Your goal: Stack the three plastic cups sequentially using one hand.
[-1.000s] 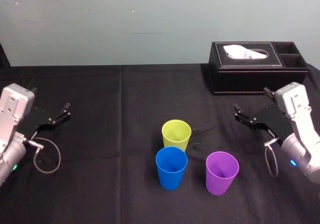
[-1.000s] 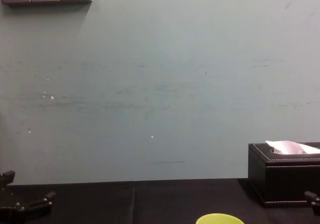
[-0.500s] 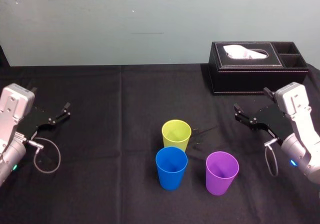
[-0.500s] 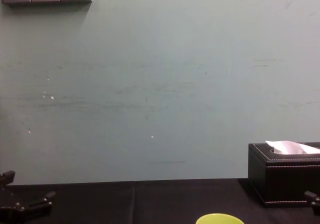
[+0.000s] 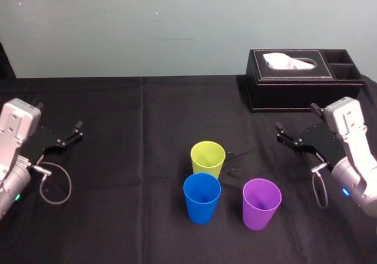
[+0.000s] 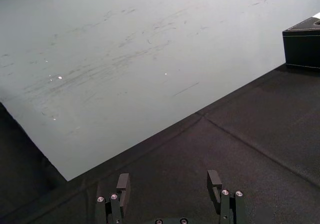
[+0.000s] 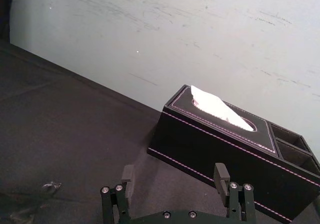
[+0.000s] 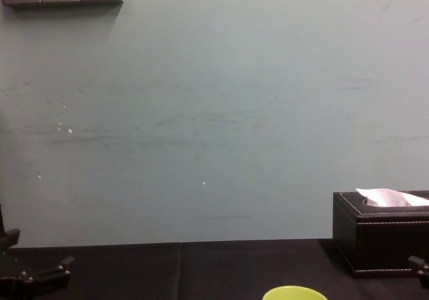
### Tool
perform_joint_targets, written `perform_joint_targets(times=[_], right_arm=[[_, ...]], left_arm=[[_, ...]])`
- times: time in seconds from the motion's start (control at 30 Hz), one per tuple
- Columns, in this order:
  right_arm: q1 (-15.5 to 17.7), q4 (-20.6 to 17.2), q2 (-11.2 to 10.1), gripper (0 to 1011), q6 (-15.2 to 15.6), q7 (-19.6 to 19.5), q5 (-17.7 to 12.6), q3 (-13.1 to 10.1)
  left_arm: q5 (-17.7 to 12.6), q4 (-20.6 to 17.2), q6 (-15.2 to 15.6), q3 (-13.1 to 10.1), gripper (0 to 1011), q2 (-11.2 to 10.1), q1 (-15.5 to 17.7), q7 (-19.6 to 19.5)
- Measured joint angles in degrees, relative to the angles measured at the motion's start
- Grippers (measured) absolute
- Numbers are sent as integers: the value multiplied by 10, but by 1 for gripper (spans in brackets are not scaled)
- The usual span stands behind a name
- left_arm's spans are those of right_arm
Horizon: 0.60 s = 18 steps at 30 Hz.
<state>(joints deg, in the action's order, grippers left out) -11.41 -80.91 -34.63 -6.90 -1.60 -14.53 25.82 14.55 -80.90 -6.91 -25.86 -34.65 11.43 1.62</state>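
Three plastic cups stand upright and apart in a cluster on the black tablecloth. The yellow-green cup [image 5: 207, 158] is farthest back, and its rim [image 8: 293, 292] shows in the chest view. The blue cup [image 5: 202, 197] sits just in front of it, with the purple cup [image 5: 261, 203] to the right. My right gripper [image 5: 296, 118] hovers open and empty behind and to the right of the purple cup; its fingers [image 7: 221, 171] stand wide apart. At the table's left side, far from the cups, my left gripper [image 5: 59, 118] is open and empty, fingers [image 6: 122, 182] spread.
A black tissue box [image 5: 303, 78] with a white tissue stands at the back right, just beyond the right gripper. A pale wall [image 8: 214, 112] rises behind the table's far edge. Bare black cloth [image 5: 129, 158] lies between the left gripper and the cups.
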Motion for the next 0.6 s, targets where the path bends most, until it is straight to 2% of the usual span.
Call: perform_joint_targets(times=[0.13, 0.27, 0.43, 0.6], right_arm=[[8, -12, -1, 1004, 4, 3, -1, -10], [25, -44, -12, 1004, 16, 14, -17, -31], [47, -88, -31, 1004, 33, 33, -46, -59], [77, -134, -60, 1004, 52, 64, -88, -100]], left_arm=[[0, 0, 0, 0, 1010, 0, 0, 0], [0, 0, 0, 0, 1010, 0, 0, 0], [0, 0, 0, 0, 1010, 0, 0, 0], [0, 0, 0, 0, 1010, 0, 0, 0]])
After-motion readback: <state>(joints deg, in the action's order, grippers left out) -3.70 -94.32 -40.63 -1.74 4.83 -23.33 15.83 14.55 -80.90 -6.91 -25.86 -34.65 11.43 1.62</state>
